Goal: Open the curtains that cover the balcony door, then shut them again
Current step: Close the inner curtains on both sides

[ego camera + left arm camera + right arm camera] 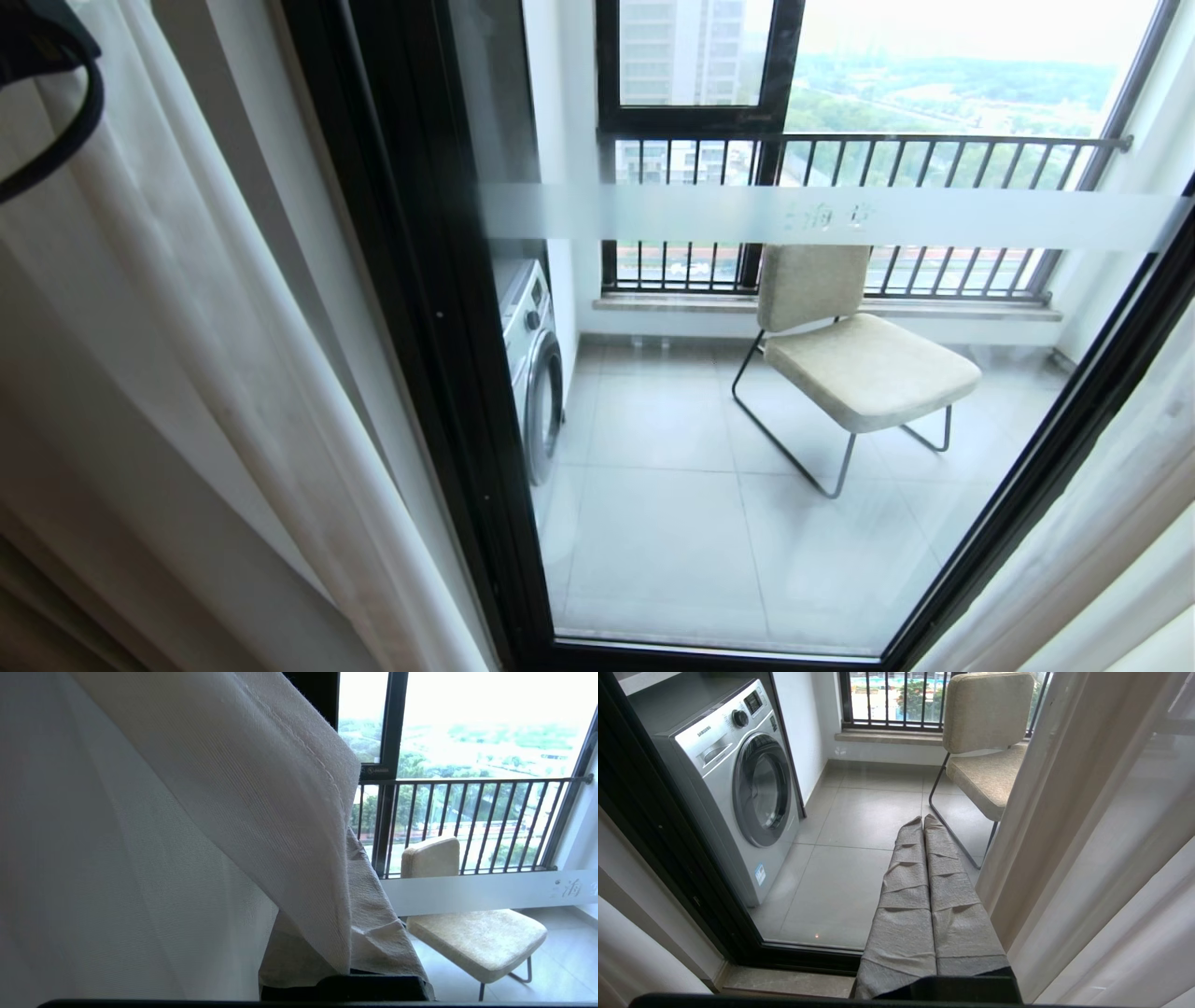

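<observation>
Left claw point(355, 933) shut, right claw point(924, 826) shut, pointing down

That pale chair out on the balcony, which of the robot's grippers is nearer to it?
Hard to say. The left gripper is buried in the curtains; the right gripper, shut, points at the floor beside the chair. The balcony door separates both from it.

A beige cushioned chair point(845, 350) stands on the tiled balcony floor point(672, 523), well apart from a silver washing machine point(532, 359).
</observation>
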